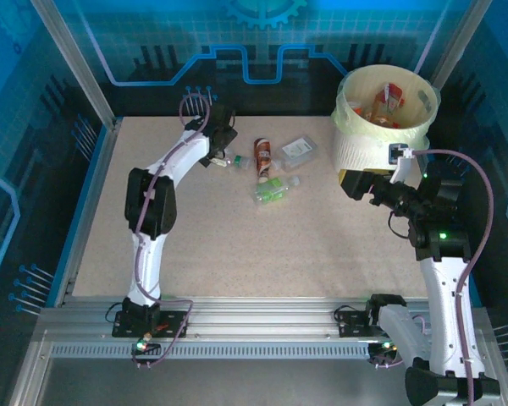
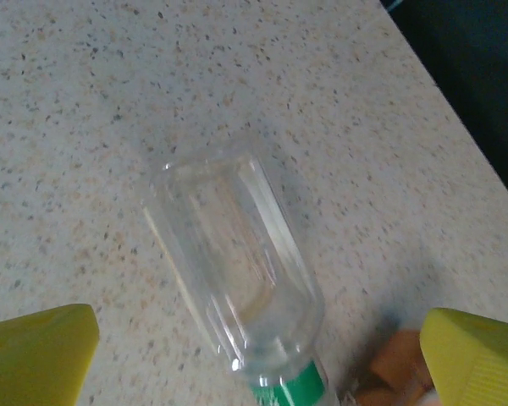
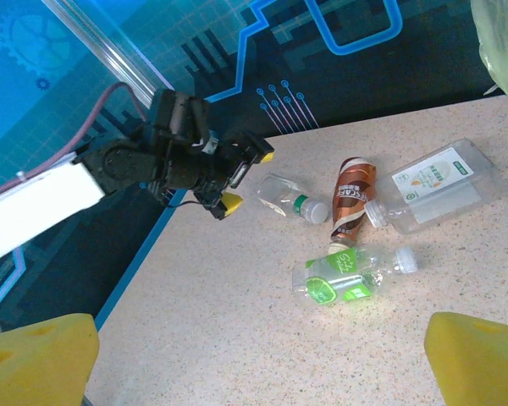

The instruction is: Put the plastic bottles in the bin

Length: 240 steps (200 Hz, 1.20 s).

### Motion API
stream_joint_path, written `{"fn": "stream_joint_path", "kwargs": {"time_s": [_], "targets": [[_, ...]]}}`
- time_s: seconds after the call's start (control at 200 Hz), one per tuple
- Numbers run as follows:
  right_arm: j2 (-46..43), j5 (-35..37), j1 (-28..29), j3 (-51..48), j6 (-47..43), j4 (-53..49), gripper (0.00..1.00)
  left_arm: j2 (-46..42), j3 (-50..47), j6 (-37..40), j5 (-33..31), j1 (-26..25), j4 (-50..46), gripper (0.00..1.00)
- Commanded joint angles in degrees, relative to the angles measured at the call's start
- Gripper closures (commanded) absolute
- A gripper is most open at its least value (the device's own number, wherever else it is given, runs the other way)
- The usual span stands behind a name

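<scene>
Blue-lit walls with printed circuit lines close around the speckled beige table [image 1: 237,245]. Your left gripper [image 3: 248,179] hangs over a small clear plastic bottle with a green neck band [image 2: 237,271]. Its yellow fingers [image 2: 38,355] are spread wide on both sides and do not touch it. Your right gripper [image 3: 256,359] hovers just beside the large round white bin with a pale yellow bag [image 1: 372,152], also wide apart and holding nothing. Three more lie near the middle of the table: a brown-labelled bottle [image 3: 352,196], a flat clear bottle with a white label [image 3: 432,184] and a green-labelled bottle [image 3: 349,277]. Some bottles are inside the bin.

Please take care. The clear bottle is smooth and round, and it lies slanted between the fingers. I think an off-centre squeeze may make it roll or slip out toward the brown-labelled bottle. The bin stands well apart on the other side, and the right arm may block the way there. On the brown label I can read "CAFE"; the other writing is too small.
</scene>
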Motion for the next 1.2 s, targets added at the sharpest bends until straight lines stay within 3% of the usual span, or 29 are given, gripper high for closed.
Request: {"fn": "stream_joint_path", "kwargs": {"time_s": [0.0, 0.42, 0.525, 0.715, 0.87, 1.05, 1.196], "targets": [[-0.3, -0.2, 1.0, -0.5, -0.2, 0.6, 0.00, 5.9, 8.8, -1.6, -1.9, 0.9, -12.5, 0.01], [0.4, -0.4, 1.2, 2.2, -0.4, -0.2, 0.00, 19.7, 22.9, -1.2, 2.0, 2.6, -13.5, 0.01], [0.6, -0.3, 1.2, 3.4, -0.7, -1.2, 0.00, 19.6, 21.1, -0.9, 2.8, 2.6, -11.4, 0.17], [0.2, 1.0, 1.3, 4.3, -1.0, -3.4, 0.00, 15.5, 14.3, -2.1, 3.2, 2.6, -6.0, 0.22], [0.3, 0.5, 1.4, 4.0, -0.6, -4.1, 0.00, 11.0, 6.5, -1.6, 2.5, 2.6, -0.6, 0.47], [0.2, 0.3, 1.4, 4.0, 0.1, -3.9, 0.00, 5.7, -3.8, -2.5, 3.6, 3.2, 7.7, 0.54], [-0.2, 0.1, 1.5, 3.7, 1.3, -2.9, 0.00, 2.0, -10.4, -0.8, 4.8, 3.4, 15.0, 0.68]]}}
